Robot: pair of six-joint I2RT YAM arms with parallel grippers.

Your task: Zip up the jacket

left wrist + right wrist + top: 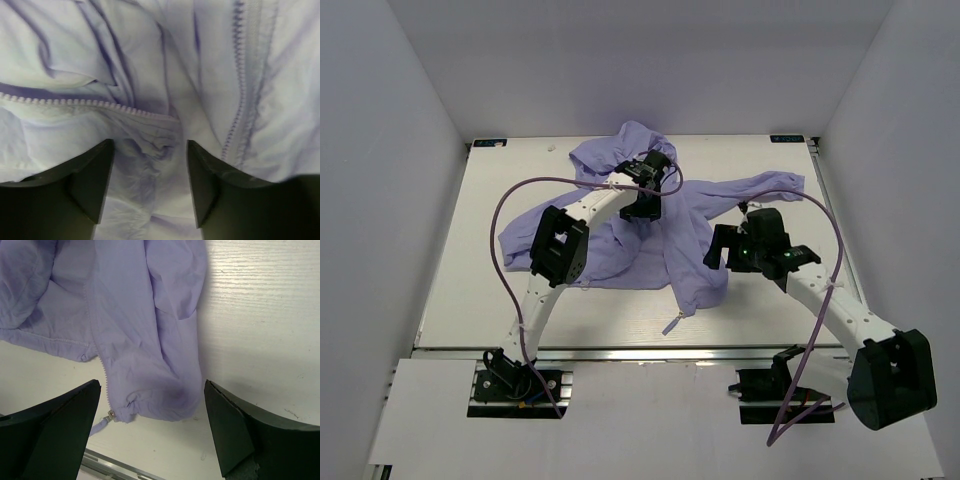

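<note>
The lavender jacket [650, 235] lies crumpled on the white table, hood at the back, sleeves spread left and right. My left gripper [645, 208] hangs open just above its upper middle; in the left wrist view its fingers [97, 172] straddle wrinkled fabric [145, 150] where one row of zipper teeth [80, 102] ends. My right gripper [720, 245] is open and empty above the jacket's lower right corner [150, 375]. The metal zipper slider [111, 414] with its fabric pull sits at the hem, also seen in the top view [672, 322].
The white table [470, 290] is boxed by white walls at the left, back and right. An aluminium rail [620, 350] runs along its near edge, also visible in the right wrist view [120, 466]. Purple cables loop over both arms.
</note>
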